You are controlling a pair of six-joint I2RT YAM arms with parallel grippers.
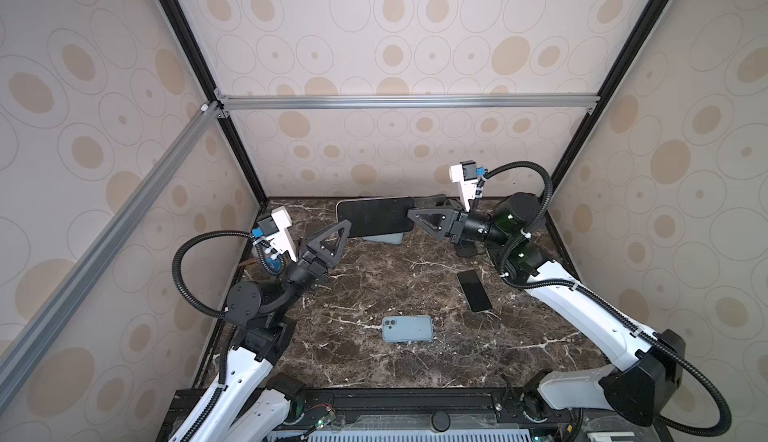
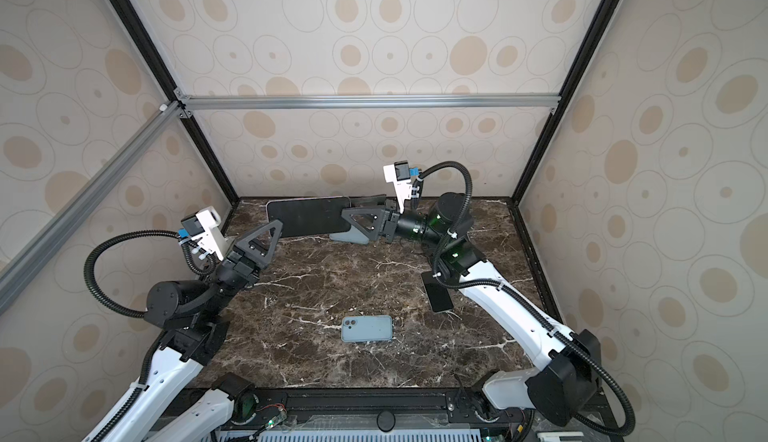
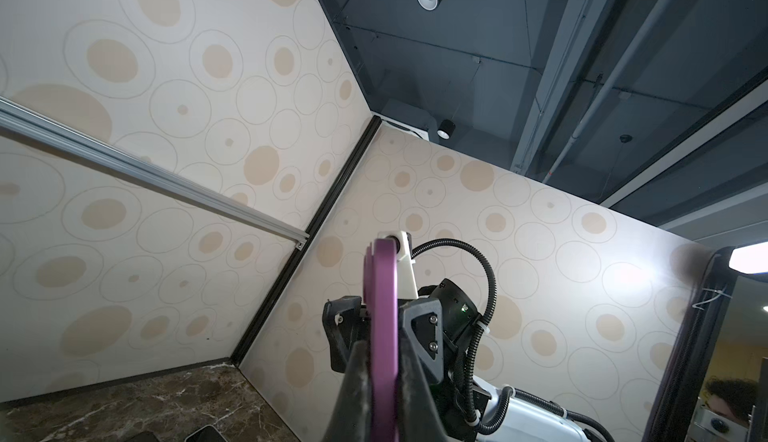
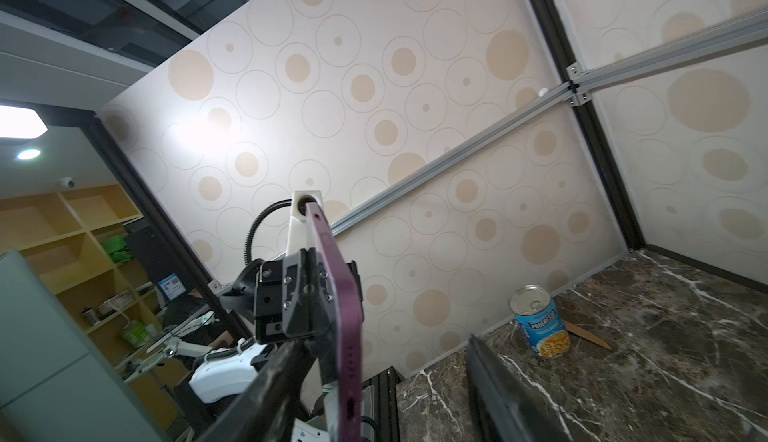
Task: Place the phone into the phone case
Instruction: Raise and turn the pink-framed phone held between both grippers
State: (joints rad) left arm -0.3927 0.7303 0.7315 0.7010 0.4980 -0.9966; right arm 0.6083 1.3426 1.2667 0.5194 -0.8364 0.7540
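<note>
In both top views we see the purple phone (image 1: pixel 376 215) (image 2: pixel 307 215) held in the air above the back edge of the desk (image 1: pixel 374 286), lengthways, its dark screen facing the camera. The left gripper (image 1: pixel 345 228) pinches its left end and the right gripper (image 1: pixel 419 209) straddles the other end. Beneath it, by the desk's back edge, lies a blue-grey phone case (image 1: pixel 390 238). The phone covers most of it, so we cannot tell which way it opens. Toward the front edge lies a blue-grey slab (image 1: pixel 407 328) with lens rings; we cannot tell whether it is a phone or a case. A black phone (image 1: pixel 474 290) lies toward the right edge.

From the left wrist we see the phone (image 3: pixel 380 286) edge-on, with the left fingers (image 3: pixel 353 377) pressed on both its faces. We judge it stiff, glassy, slippery and breakable if dropped. It is best gripped across the flat faces near one end, leaving the corners free for the case.

From the right wrist, the fingers are spread. One runs close along the phone, and the other (image 4: pixel 494 377) stands well clear of it. A soup can (image 4: pixel 540 323) stands by the wall near the desk's left edge. The case is out of this view.
</note>
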